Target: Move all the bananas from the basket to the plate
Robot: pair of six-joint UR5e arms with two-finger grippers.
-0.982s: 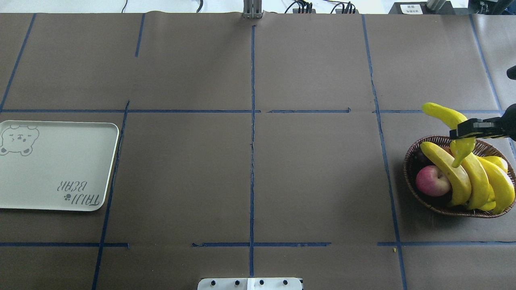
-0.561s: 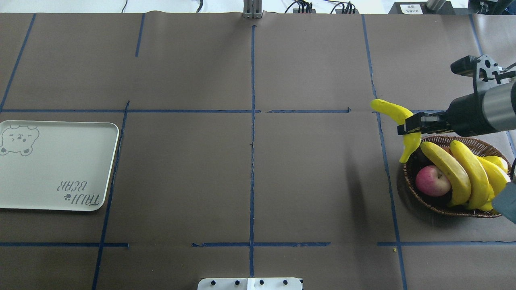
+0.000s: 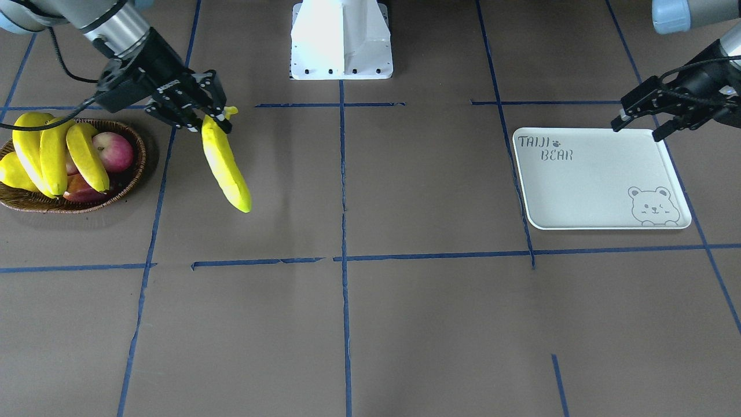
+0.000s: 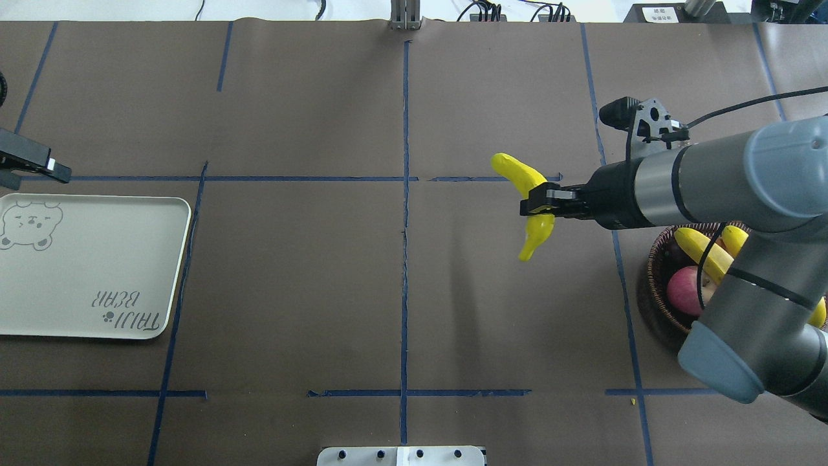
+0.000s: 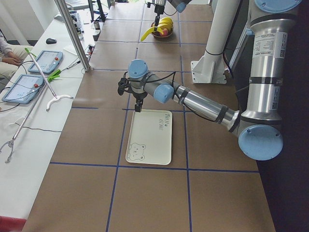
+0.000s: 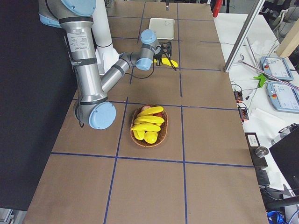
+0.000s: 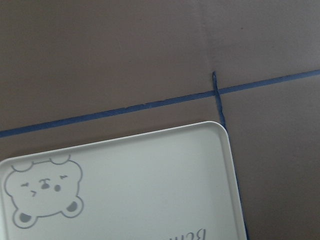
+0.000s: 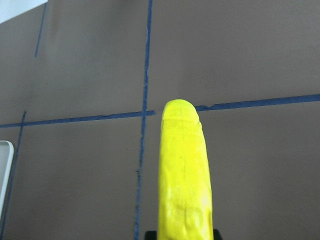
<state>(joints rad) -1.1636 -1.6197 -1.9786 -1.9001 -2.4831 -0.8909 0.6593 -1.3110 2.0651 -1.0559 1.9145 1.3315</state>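
Observation:
My right gripper is shut on one bright-yellow banana near its stem and holds it above the table, left of the basket. The banana also shows in the front view and in the middle of the right wrist view. Three more bananas lie in the brown wicker basket. The white plate with the bear drawing is bare at the far left. My left gripper is open and empty, hovering above the plate's far inner corner.
Red apples and a stubby yellow fruit also lie in the basket. The robot base stands at the table's near middle edge. Blue tape lines divide the brown table cover.
My right gripper carried the banana leftward from above the basket to right of the table's centre line. My left gripper came into the overhead view at the left edge.

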